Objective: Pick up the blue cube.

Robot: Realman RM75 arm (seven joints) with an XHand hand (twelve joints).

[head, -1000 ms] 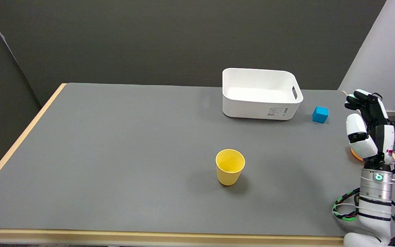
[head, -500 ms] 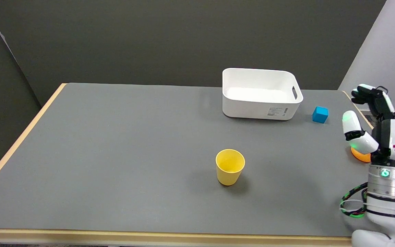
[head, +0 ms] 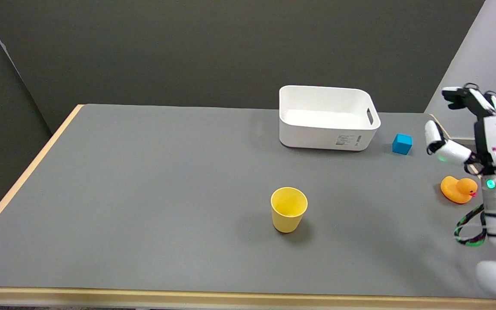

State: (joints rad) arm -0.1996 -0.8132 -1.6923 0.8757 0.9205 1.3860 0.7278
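Note:
The blue cube (head: pixel 402 143) sits on the grey table just right of the white bin. My right hand (head: pixel 474 125) hangs in the air at the table's right edge, to the right of the cube and well apart from it. Its fingers are spread, the thumb points toward the cube, and nothing is held.
A white bin (head: pixel 327 117) stands at the back, left of the cube. A yellow cup (head: pixel 289 209) stands upright near the table's middle. An orange rubber duck (head: pixel 458 189) lies near the right edge, below my hand. The table's right edge (head: pixel 444 127) runs close behind the hand.
My right hand has risen and moved right and farther back, uncovering the orange duck it was hiding. The cube, bin and cup have not moved.

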